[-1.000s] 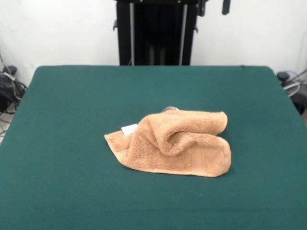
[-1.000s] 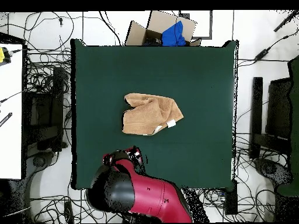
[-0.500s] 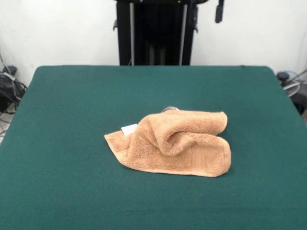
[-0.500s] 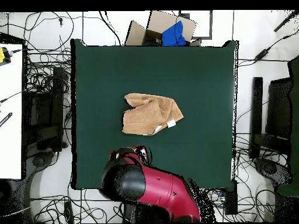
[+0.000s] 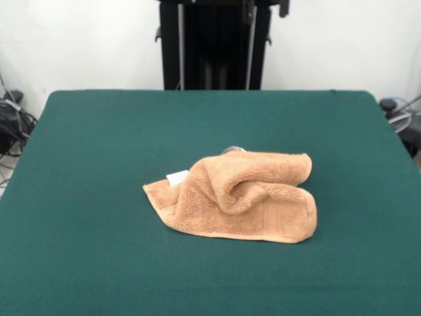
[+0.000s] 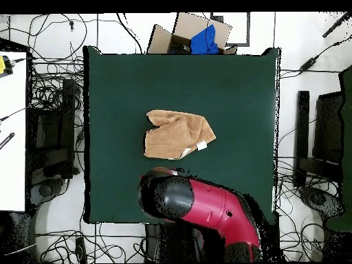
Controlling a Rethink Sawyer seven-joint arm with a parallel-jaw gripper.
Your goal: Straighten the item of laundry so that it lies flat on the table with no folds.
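The orange-tan towel [image 5: 237,194] lies crumpled in the middle of the green table [image 5: 99,131], folded over itself with a raised roll along its top. A white tag [image 5: 177,178] shows at its left edge. In the overhead view the towel [image 6: 177,134] is a bunched shape on the table [image 6: 234,82], with the tag [image 6: 202,146] at its lower right corner. Only a dark tip of my gripper [image 5: 283,6] shows at the top edge of the front view, far from the towel. In the overhead view the red arm [image 6: 199,206] covers the gripper, just below the towel.
The black pedestal [image 5: 214,46] stands behind the table's far edge. A cardboard box with something blue in it [image 6: 196,38] sits beyond the table's top edge. Cables lie on the floor around the table. A white surface [image 6: 12,124] stands at the left.
The arm has swung right and further over the table's bottom edge in the overhead view. The gripper tip has moved left along the front view's top edge. The towel has not moved.
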